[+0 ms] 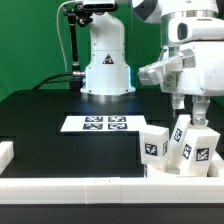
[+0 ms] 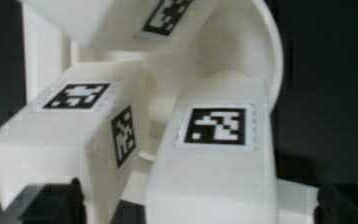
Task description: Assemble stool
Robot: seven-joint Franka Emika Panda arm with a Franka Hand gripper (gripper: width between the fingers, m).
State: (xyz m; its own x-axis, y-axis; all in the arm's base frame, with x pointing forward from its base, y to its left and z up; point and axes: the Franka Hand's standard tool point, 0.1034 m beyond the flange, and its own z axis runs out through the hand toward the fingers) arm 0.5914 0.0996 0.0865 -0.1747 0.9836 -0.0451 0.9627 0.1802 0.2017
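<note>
Claw [image 1: 193, 106] hung wide open, holding nothing, just above tagged white legs [image 1: 182, 146]; square tags showed patterns only, no readable writing.

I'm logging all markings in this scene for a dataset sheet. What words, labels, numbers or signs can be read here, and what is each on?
No words, brands or numbers can be read in either view.
Stool parts: black-and-white square tags, patterns only, no text.
Marker board: the same kind of square tags, no text.
Robot base: a small dark triangular sign, too small to read.
</note>
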